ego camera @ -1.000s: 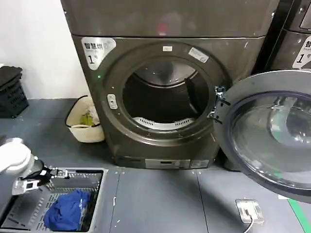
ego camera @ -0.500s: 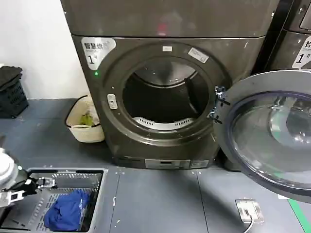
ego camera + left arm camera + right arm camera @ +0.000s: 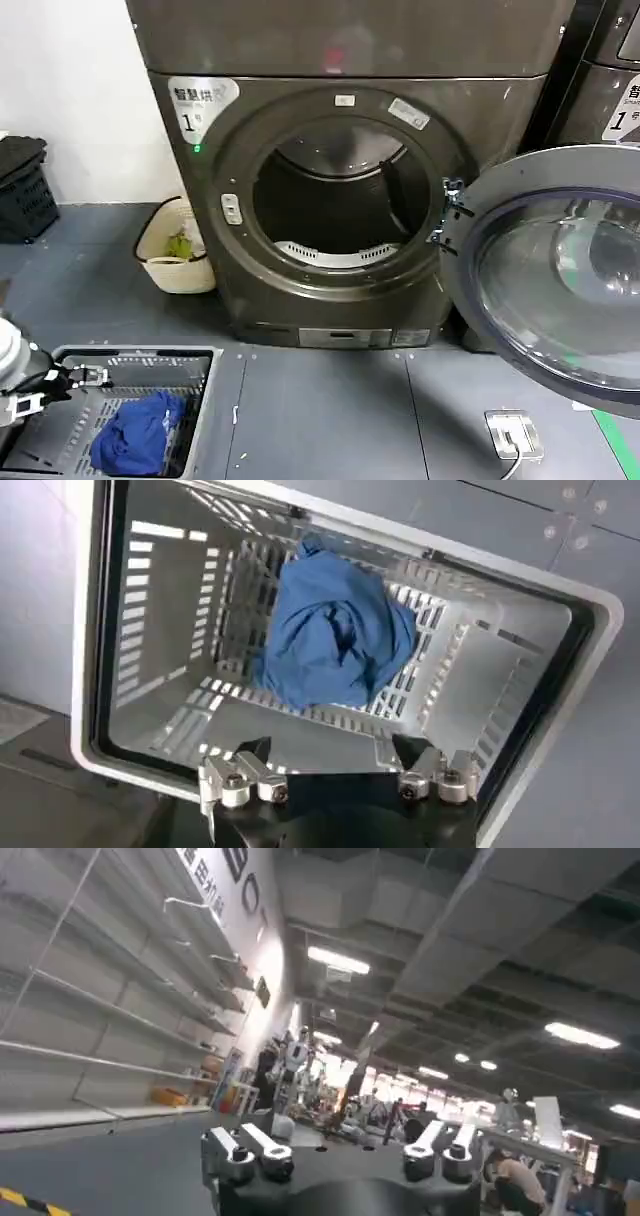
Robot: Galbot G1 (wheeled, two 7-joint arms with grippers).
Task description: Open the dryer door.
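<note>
One dryer door (image 3: 560, 275), chrome-ringed, swung fully open to right of drum mouth (image 3: 335, 195) on machine "1" (far edge cut off). One grey laundry basket (image 3: 195, 362) at lower left, one blue cloth (image 3: 140, 430) inside. One cream bin (image 3: 160, 265) beside machine. Left gripper (image 3: 338, 772) over basket rim, fingers apart, empty, well apart from door. Right gripper (image 3: 340, 1153) facing ceiling, fingers apart, empty.

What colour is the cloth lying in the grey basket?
The cloth is blue, plain, without pattern. It shows best in the left wrist view, inside the basket.
</note>
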